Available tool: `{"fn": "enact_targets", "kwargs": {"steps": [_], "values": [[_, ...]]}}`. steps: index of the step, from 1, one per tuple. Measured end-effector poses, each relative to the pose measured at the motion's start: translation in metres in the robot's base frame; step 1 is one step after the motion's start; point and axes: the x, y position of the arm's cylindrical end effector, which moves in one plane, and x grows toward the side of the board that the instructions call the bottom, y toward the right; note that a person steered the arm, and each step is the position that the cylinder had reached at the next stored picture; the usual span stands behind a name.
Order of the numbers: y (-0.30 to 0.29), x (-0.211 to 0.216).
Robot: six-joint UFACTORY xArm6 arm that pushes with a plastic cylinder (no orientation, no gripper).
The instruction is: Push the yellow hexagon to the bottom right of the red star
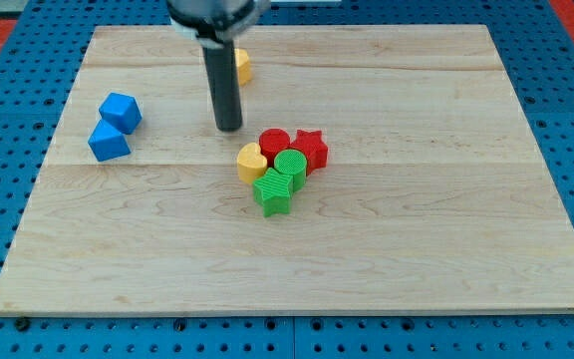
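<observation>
Nearest the camera sits the green star (pixel 274 192), in a clump with the red star (pixel 311 148), so the rod's tip (pixel 228 128), with nothing to open or shut, should go behind the yellow hexagon (pixel 241 66) at the view's top of the tabletop (pixel 417 249) and push it slowly around the clump.

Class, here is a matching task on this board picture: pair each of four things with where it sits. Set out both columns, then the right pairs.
Things:
1. red star
2. yellow hexagon
3. green star
4. my tip

Places:
A. lowest block in the central cluster
B. near the view's top, partly hidden behind the rod
C. the cluster's right-hand end
D. up and left of the cluster, touching no block

Pairs: 1-C, 2-B, 3-A, 4-D
</observation>
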Motion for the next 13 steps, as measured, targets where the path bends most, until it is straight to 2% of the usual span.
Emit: {"fn": "enact_targets", "kwargs": {"steps": [1, 2, 3, 4, 5, 6, 7, 8, 9, 10, 11, 12, 13], "values": [[-0.003, -0.041], [-0.052, -0.082], [0.024, -0.113], [0.15, -0.091], [0.176, -0.09], [0.097, -0.134], [-0.012, -0.123], [0.052, -0.065], [0.161, -0.031], [0.189, -0.02], [0.23, -0.049], [0.256, -0.005], [0.231, -0.005]]}}
